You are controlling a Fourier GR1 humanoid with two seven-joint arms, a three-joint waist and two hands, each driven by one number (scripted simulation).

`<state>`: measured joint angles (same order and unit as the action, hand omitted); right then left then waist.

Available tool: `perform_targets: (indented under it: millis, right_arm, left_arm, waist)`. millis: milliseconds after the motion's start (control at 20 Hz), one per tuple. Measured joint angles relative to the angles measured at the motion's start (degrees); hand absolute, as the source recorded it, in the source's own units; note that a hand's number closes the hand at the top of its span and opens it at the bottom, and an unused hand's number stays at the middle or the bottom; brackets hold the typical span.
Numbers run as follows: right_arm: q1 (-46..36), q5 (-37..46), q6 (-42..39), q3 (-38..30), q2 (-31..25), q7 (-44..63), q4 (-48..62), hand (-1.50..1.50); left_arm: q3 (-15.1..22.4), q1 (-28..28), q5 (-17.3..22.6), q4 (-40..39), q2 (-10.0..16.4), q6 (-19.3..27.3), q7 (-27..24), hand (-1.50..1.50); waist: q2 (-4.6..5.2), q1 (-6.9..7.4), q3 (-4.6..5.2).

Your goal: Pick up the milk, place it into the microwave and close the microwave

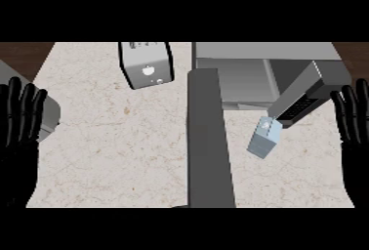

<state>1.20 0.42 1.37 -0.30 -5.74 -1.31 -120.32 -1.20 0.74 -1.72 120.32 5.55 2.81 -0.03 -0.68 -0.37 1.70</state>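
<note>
The milk (264,140), a pale blue carton, stood tilted on the counter (115,146) just in front of the microwave (245,73), outside its cavity, with its top end close to the lower corner of the dark control panel (299,105); whether the two touched could not be told. The microwave door (210,141) hung wide open, a long grey slab running down the middle of the view, just left of the carton. The left hand (16,161) rested at the left edge, fingers straight, spread apart and pointing up, holding nothing. The right hand (357,161) rested the same way at the right edge, near the carton but apart from it. A grey toaster (148,66) stood left of the microwave.
</note>
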Motion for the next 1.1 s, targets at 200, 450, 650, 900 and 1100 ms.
perform_targets:
  millis: [200, 450, 650, 900, 1100]
  right_arm:
    - [-5.7, 4.1, 1.6, 1.4, -0.4, 4.0, 2.4, -1.5]
    - [-15.1, 7.1, 4.7, 3.0, 2.1, 10.8, 9.6, -1.5]
    - [-20.1, 7.3, 6.4, 2.1, 3.5, 13.1, 15.3, -1.5]
    - [-21.8, 7.0, 6.8, 0.8, 3.4, 15.4, 17.1, -1.5]
    - [-20.7, 6.7, 5.9, -0.7, 2.0, 14.0, 19.5, -1.5]
  left_arm:
    - [0.1, -1.3, 2.1, -2.8, 0.5, -2.6, -2.2, -1.5]
    - [-0.4, -2.7, 5.9, -6.7, 0.6, -5.0, -1.2, -1.5]
    - [-1.3, -2.1, 8.1, -8.3, 0.5, -6.2, -0.8, -1.5]
    - [0.3, 1.4, 7.6, -3.6, -0.8, -5.9, 1.5, -1.5]
    - [1.3, 5.0, 7.2, -1.6, -1.2, -6.9, 0.8, -1.5]
  waist:
    - [0.49, 0.41, -1.04]
    - [0.77, 0.88, -1.46]
    - [0.75, 0.79, -1.6]
    - [0.66, 0.68, -1.67]
    - [0.65, 0.65, -1.67]
